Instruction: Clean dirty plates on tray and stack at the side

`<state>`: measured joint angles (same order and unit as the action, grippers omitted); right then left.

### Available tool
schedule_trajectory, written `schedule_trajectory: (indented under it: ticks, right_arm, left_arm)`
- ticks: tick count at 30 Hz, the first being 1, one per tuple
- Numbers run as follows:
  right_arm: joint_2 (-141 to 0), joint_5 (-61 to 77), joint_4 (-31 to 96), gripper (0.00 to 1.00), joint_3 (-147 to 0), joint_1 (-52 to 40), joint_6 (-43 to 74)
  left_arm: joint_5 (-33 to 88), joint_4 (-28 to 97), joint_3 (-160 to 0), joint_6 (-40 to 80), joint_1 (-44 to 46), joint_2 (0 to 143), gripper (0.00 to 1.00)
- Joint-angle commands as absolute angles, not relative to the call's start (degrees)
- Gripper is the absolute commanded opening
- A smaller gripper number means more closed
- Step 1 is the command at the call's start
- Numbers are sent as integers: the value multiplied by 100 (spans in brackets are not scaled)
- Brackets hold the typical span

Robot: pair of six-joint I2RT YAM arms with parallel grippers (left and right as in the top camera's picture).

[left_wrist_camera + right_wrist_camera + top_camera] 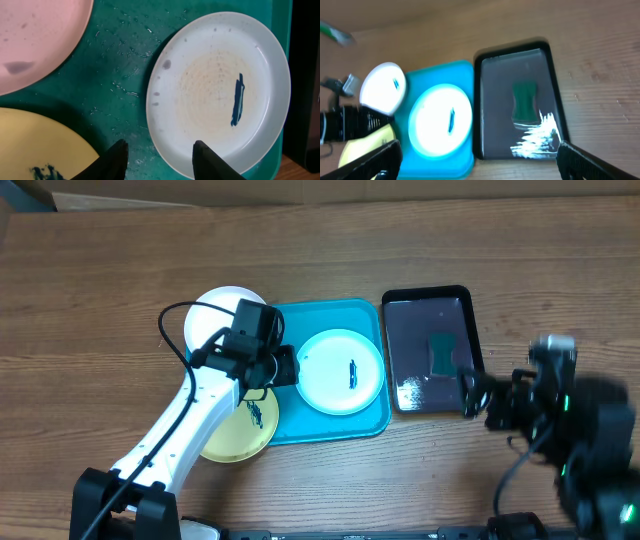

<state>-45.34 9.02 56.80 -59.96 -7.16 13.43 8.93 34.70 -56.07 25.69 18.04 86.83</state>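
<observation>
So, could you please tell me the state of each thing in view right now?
Middle plate: flat on the tray, dark smear, dirty.
White plate: overlapping the tray's corner, smeared.
Yellow plate: overlapping the tray's edge, smeared.
Sponge: lying in the black tray, unheld.
Black tray: wet.
Left gripper: open, empty, above the tray.
Right gripper: open, empty.

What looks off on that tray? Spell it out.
The white plate and yellow plate lie partly off the teal tray's left edge. The middle plate carries a dark blue smear, and water droplets speckle the tray around it.
</observation>
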Motion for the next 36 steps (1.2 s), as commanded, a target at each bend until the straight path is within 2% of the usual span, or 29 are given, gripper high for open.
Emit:
schedule_trajectory:
  ticks: [1,4,7,8,25,36]
  right_arm:
    - [-5905,934,6469,100,-7415,-701,1194]
    - [-6659,976,6893,100,-8082,-701,1192]
    - [-7098,976,6820,77,-8200,-701,1194]
    - [-7231,974,6772,75,-8197,-701,1194]
    - [-8941,823,6604,80,-8176,-705,825]
    - [-9074,440,6344,79,-8090,-705,698]
  left_arm:
    - [727,3282,-5371,2836,1914,8689,43]
    - [722,3190,-5249,2838,1944,8689,40]
    - [705,3070,-5155,2838,1955,8689,36]
    - [703,3037,-5142,2836,1955,8689,36]
    - [696,2906,-5068,3004,2064,9048,34]
    - [749,2689,-5074,3046,2060,9472,28]
